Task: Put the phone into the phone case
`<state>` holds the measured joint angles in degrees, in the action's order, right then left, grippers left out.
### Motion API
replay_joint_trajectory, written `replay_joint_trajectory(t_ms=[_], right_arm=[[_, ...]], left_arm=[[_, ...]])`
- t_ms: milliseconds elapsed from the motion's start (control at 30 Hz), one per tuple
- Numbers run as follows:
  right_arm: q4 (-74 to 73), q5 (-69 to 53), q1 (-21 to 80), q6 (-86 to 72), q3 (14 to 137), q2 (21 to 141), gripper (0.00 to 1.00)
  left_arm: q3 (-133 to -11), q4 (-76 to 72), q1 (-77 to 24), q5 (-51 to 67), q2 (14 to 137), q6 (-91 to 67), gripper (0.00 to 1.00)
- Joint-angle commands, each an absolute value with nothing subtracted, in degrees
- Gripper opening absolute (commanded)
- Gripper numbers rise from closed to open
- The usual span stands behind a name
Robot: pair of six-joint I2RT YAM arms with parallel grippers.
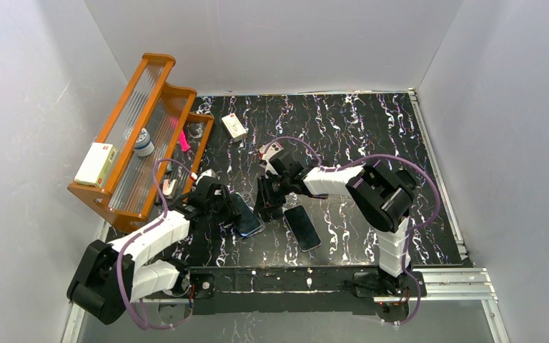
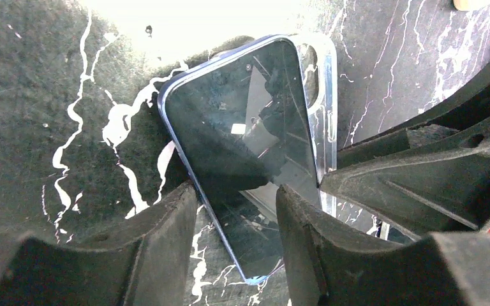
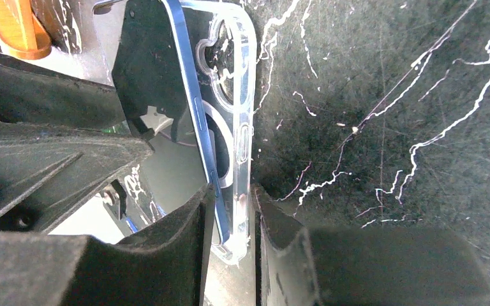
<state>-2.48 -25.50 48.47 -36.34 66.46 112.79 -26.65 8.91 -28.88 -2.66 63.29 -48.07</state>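
Note:
The phone, dark-screened with a blue frame, leans partly in the clear phone case at mid-table. My left gripper stands open over the phone's lower end: one finger sits against its long edge, the other lies over the screen. In the right wrist view the phone and the case appear edge-on, and my right gripper is partly open across both near their bottom corner. From above, the left gripper and right gripper flank the phone.
A second dark phone lies flat just right of the grippers. An orange rack at the left holds a white box and a small jar. A small white box lies behind, and white walls close in three sides.

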Motion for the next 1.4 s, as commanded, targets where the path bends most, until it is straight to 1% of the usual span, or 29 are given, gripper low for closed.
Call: replay_joint_trajectory(t_ms=[0,167,567,633,700,800,900,1067,1167,1367], right_arm=[[-2.14,-25.03,48.93,-36.83,63.04,112.07,0.35],[-2.01,-24.82,49.01,-37.29,62.09,111.24,0.34],[4.11,-24.97,49.32,-41.47,55.22,106.90,0.30],[3.60,-24.13,49.32,-41.45,54.64,106.13,0.30],[2.57,-22.11,49.38,-41.31,54.46,104.96,0.31],[2.43,-18.71,49.29,-42.14,53.81,103.10,0.37],[2.79,-17.45,49.00,-42.30,53.82,102.44,0.38],[1.91,-17.87,47.94,-41.57,55.27,103.79,0.40],[2.84,-19.81,47.72,-41.34,56.54,104.76,0.43],[4.27,-21.64,47.69,-40.68,58.81,106.99,0.44]], left_arm=[[-26.62,5.68,-29.00,-0.73,64.92,-48.62,0.44],[-27.17,5.34,-29.00,0.00,65.41,-47.12,0.31],[-29.47,5.36,-29.34,8.41,67.69,-43.19,0.30],[-29.70,5.78,-29.36,8.85,66.98,-43.18,0.31],[-29.97,6.63,-29.36,8.98,66.24,-43.32,0.37],[-31.44,10.45,-29.36,6.94,65.50,-44.18,0.46],[-32.34,12.92,-29.36,4.57,64.52,-44.67,0.50],[-33.23,14.17,-29.36,2.18,65.22,-44.99,0.51],[-33.89,14.18,-29.36,2.00,66.60,-45.51,0.50],[-36.25,16.17,-29.36,-1.47,68.38,-44.76,0.49]])
